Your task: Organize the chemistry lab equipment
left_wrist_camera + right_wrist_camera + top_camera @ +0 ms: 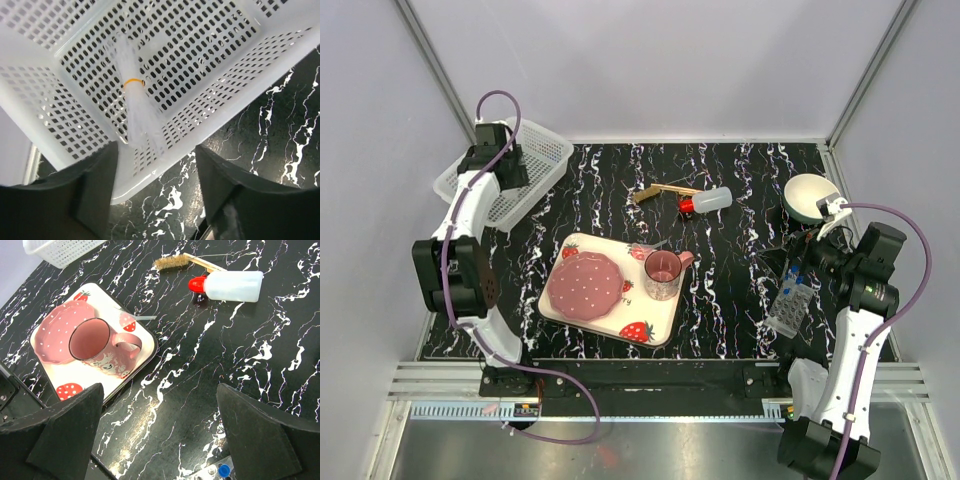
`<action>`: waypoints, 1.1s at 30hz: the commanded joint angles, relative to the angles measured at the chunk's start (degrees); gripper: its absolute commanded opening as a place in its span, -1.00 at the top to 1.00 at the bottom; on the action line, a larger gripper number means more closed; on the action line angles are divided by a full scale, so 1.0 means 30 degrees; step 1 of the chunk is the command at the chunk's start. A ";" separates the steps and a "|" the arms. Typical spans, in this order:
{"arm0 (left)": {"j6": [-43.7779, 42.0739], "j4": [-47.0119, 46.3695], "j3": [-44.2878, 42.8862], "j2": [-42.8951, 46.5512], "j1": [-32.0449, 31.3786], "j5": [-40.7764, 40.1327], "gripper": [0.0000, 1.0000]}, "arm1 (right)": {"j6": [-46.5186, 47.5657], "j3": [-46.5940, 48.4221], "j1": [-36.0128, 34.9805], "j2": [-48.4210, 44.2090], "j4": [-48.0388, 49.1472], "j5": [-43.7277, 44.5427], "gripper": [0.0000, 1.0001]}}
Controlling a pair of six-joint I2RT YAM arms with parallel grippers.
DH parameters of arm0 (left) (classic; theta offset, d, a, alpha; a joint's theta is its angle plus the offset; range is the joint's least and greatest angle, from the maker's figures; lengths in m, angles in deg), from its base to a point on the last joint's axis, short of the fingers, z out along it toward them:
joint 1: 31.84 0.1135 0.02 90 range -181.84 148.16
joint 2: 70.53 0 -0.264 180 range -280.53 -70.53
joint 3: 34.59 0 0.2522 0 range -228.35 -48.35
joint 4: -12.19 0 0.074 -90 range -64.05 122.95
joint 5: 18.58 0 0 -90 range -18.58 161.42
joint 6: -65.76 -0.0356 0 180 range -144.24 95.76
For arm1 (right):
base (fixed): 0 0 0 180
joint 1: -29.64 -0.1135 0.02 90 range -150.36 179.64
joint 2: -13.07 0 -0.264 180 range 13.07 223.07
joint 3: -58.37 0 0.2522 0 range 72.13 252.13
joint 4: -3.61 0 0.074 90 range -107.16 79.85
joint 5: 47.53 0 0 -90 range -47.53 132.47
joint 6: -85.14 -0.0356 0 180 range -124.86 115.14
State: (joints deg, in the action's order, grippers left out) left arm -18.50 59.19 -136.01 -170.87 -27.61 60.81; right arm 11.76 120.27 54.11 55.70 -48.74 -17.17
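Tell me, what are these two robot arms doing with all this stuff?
They are tidying lab things. The left hand hangs open and empty over a white basket, where a bundle of clear tubes with a yellow band lies. The right hand is open too, above the table near the clear tube rack. The red-capped bottle and a small brush lie on the table, not yet put away.
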 commanded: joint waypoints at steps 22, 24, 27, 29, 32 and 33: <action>0.3802 -0.3411 1.2695 1.7566 0.0934 1.1386 -0.97 | 0.9980 0.8968 -0.4804 0.8635 -0.6969 0.4504 -0.99; 0.3015 -0.2557 1.2666 1.7362 0.0905 1.2148 -0.98 | 1.2935 0.9995 -0.6741 1.0422 -0.7760 0.6830 -1.00; 0.2688 -0.1732 1.3192 1.7651 0.0701 1.2356 -0.98 | 1.7972 1.1051 -0.9382 1.2562 -0.8727 0.9300 -1.00; 0.2541 -0.1761 1.3747 1.7975 0.0349 1.2268 -0.98 | 2.0344 1.1693 -1.0117 1.3818 -0.8323 0.9712 -1.00; 0.2248 -0.1790 1.4421 1.8561 0.0056 1.1713 -0.98 | 2.1204 1.2718 -1.0994 1.5837 -0.6570 1.0940 -0.99; 0.2132 -0.1791 1.4540 1.8852 -0.0003 1.1537 -0.98 | 2.1410 1.3013 -1.1114 1.6399 -0.6213 1.1291 -0.99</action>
State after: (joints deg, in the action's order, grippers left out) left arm -9.85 54.01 -94.07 -117.27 -26.76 94.34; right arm 64.17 153.62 22.79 99.77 -71.30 8.49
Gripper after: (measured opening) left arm 0.984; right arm 0.994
